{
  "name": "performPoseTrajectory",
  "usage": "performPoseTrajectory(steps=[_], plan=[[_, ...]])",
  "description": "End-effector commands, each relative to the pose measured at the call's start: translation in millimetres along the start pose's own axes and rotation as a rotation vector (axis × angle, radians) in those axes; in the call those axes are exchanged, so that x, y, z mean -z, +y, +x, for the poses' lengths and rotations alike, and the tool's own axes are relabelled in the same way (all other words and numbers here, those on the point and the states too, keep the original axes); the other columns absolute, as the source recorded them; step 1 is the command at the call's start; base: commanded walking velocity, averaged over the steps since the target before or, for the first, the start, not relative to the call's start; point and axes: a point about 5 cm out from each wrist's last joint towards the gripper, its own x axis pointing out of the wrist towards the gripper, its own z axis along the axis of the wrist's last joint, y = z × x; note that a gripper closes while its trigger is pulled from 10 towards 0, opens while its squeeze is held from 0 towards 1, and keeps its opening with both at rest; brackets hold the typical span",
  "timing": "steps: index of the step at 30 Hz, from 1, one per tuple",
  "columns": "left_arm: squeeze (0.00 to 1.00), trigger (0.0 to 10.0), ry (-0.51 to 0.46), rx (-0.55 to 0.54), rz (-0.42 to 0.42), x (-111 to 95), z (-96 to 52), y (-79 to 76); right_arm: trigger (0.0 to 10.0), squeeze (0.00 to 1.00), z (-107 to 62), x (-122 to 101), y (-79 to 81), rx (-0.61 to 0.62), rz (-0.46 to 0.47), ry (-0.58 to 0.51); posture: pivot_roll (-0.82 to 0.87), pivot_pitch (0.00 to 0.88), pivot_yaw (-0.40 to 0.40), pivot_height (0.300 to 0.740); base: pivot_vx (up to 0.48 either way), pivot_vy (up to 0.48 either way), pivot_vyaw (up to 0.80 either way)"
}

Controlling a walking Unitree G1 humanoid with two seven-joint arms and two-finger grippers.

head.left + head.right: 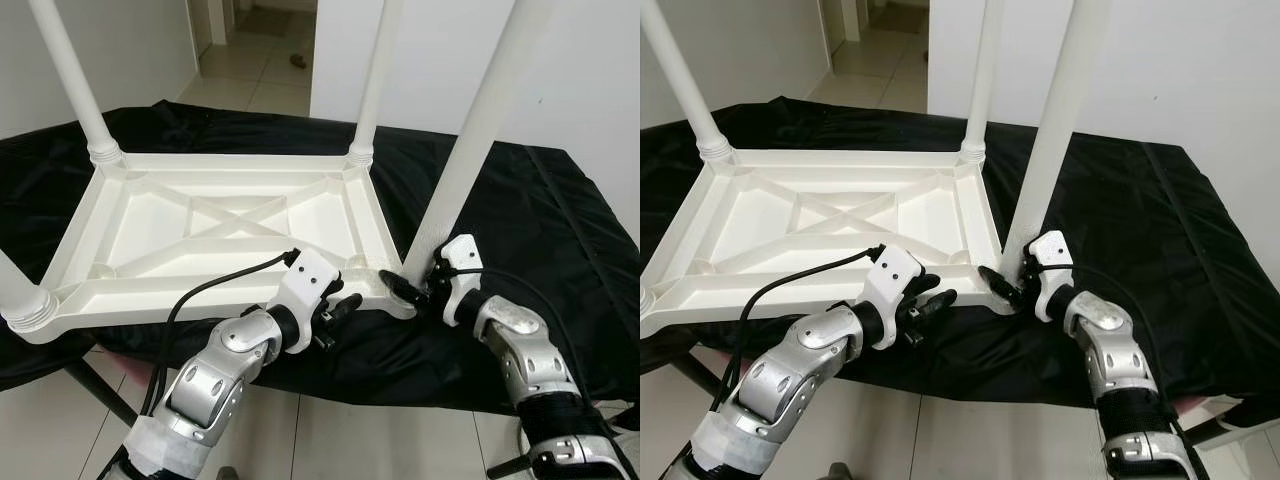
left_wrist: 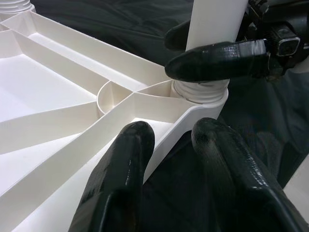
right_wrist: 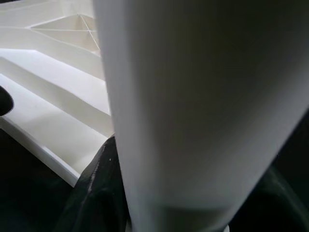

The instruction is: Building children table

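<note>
**Leg seated at the near corner of the upturned table**

On a black cloth (image 1: 560,230), the white tabletop (image 1: 200,225) is lying underside up with legs standing in its corners. The right gripper (image 1: 408,287) is closing its fingers around the near-right leg (image 1: 470,150) just above its socket. The left gripper (image 1: 335,305) is sitting at the near rim beside it; its wrist view is showing the fingers (image 2: 120,188) parted, straddling the rim. The right wrist view is showing the leg up close.

- Head stereo pair: looks forward and down on the upturned white plastic table top (image 1: 220,225).
- Wrist cameras: both close on its near-right white cylindrical leg (image 2: 212,19).
</note>
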Motion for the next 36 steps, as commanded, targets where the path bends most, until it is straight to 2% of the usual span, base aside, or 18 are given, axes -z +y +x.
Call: performPoseTrajectory(steps=[1,3,6,7,9,11,14,15,19,21,24,27,31,32,33,34,35,36], plan=[[0.0,10.0,0.007,0.102,0.012,0.8,1.1,-5.7,0.0,0.0,3.2,-1.3,1.5,-0.028,-0.011,-0.008,0.02,0.0,-0.022,0.74,0.0,0.0,0.0],[0.0,10.0,0.007,0.102,0.014,0.9,1.2,-6.6,0.0,0.0,3.5,-1.0,1.9,-0.032,-0.011,-0.02,0.02,0.0,-0.025,0.74,0.0,0.0,0.0],[0.0,10.0,0.003,0.096,0.012,0.5,3.0,-7.2,0.0,0.0,2.4,-1.2,6.1,0.083,0.01,-0.075,0.02,0.0,-0.035,0.74,0.0,0.0,0.0],[0.0,10.0,0.003,0.096,0.012,0.5,3.0,-7.2,0.0,0.0,2.4,-1.2,6.1,0.083,0.01,-0.075,0.02,0.0,-0.035,0.74,0.0,0.0,0.0],[0.0,10.0,0.001,0.094,0.008,0.8,4.1,-8.2,0.0,0.0,1.0,2.4,10.9,0.207,0.038,-0.066,0.01,0.0,-0.039,0.74,0.0,0.0,0.0],[0.0,10.0,0.001,0.094,0.008,0.9,4.2,-8.6,0.0,0.0,0.8,2.9,12.2,0.227,0.037,-0.063,0.01,0.0,-0.039,0.74,0.0,0.0,0.0],[0.0,10.0,0.0,0.1,0.008,0.8,4.7,-10.8,0.0,0.0,-0.1,7.6,20.5,0.345,0.104,-0.03,0.01,0.0,-0.044,0.74,0.0,0.0,0.0],[0.0,10.0,0.0,0.1,0.008,0.8,4.7,-10.8,0.0,0.0,-0.1,7.6,20.5,0.345,0.104,-0.03,0.01,0.0,-0.044,0.74,0.0,0.0,0.0],[0.0,10.0,0.0,0.103,0.009,1.1,4.7,-11.8,0.0,0.0,-4.4,8.5,25.0,0.474,0.11,-0.012,0.01,0.0,-0.049,0.74,0.0,0.0,0.0],[0.0,10.0,0.001,0.105,0.01,1.6,5.0,-11.7,0.0,0.0,-9.0,7.7,35.8,0.618,0.117,0.002,0.01,0.0,-0.054,0.74,0.0,0.0,0.0],[0.0,10.0,0.001,0.105,0.01,1.6,5.0,-11.7,0.0,0.0,-9.0,7.7,35.8,0.618,0.117,0.002,0.01,0.0,-0.054,0.74,0.0,0.0,0.0],[0.0,10.0,0.0,0.106,0.013,1.2,6.0,-11.7,0.0,0.0,-9.4,4.0,53.1,0.689,0.112,0.006,0.01,0.0,-0.056,0.74,0.0,0.0,0.0],[0.0,10.0,-0.001,0.107,0.014,1.0,6.5,-11.9,0.0,0.0,-9.3,1.7,58.4,0.694,0.096,0.0,0.01,0.0,-0.055,0.74,0.0,0.0,0.0],[0.0,10.0,-0.003,0.107,0.015,0.5,7.0,-12.0,1.0,0.0,-11.2,0.8,57.5,0.712,0.121,-0.002,0.01,0.0,-0.053,0.74,0.0,0.0,0.0],[0.0,10.0,-0.004,0.108,0.015,0.5,7.3,-11.7,10.0,0.0,-10.7,2.9,55.3,0.687,0.141,0.016,0.01,0.0,-0.05,0.74,0.0,0.0,0.0],[0.0,10.0,-0.004,0.108,0.016,0.3,7.5,-11.6,10.0,0.85,-9.6,2.3,53.1,0.641,0.156,0.014,0.01,0.0,-0.049,0.74,0.0,0.0,0.0],[0.0,10.0,-0.004,0.108,0.016,0.3,7.5,-11.6,10.0,0.85,-9.6,2.3,53.1,0.641,0.156,0.014,0.01,0.0,-0.049,0.74,0.0,0.0,0.0],[0.0,10.0,-0.005,0.109,0.017,0.0,7.5,-11.4,10.0,1.0,-7.5,0.9,51.3,0.579,0.167,0.0,0.01,0.0,-0.048,0.74,0.0,0.0,0.0]])
